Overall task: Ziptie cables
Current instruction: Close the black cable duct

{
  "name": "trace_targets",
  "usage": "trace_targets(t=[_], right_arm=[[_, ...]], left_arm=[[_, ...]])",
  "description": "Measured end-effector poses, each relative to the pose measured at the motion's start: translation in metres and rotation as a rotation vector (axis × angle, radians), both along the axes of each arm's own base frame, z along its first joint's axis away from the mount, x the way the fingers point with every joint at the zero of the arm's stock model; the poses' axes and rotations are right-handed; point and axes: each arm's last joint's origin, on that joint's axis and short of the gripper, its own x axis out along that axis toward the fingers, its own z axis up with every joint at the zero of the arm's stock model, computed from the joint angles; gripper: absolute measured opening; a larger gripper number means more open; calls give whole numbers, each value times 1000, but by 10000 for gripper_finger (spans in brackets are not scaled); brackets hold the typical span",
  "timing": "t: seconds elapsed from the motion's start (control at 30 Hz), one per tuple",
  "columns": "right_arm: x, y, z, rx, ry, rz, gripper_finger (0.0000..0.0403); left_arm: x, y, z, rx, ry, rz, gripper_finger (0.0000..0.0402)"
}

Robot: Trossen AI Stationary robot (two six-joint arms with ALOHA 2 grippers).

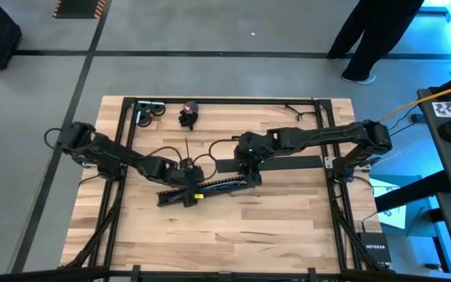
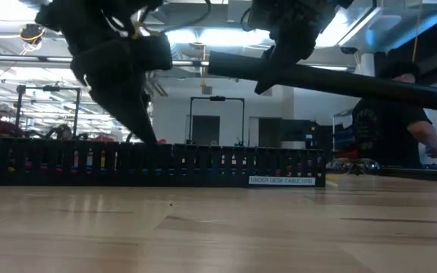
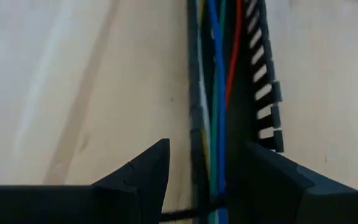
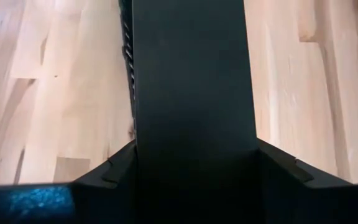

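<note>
My left gripper (image 3: 207, 180), fingers spread, straddles the cables (image 3: 218, 93) in the slotted channel (image 2: 150, 167) at frame centre; right gripper (image 4: 194, 165) pinches the flat cover (image 4: 194, 74). I judge no ziptie fastened yet.

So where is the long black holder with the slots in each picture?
High view: the slotted channel lies tilted mid-table, between both grippers.
Low view: it runs along the table, left to centre.
Left wrist view: it holds the cables, its slots showing beside them.
Right wrist view: only a sliver shows behind the flat cover.
Shared landmark: the wooden table.
</note>
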Motion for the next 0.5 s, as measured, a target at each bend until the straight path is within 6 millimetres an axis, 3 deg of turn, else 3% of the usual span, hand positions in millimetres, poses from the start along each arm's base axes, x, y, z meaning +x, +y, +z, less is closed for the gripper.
trace_targets(t=[0.27, 0.5], right_arm=[[0, 0, 0, -6, 5, -5, 220], [-3, 0, -2, -5, 37, -4, 220]], left_arm=[[9, 0, -19, 46, 44, -87, 166], [4, 0, -26, 169, 152, -301, 47]])
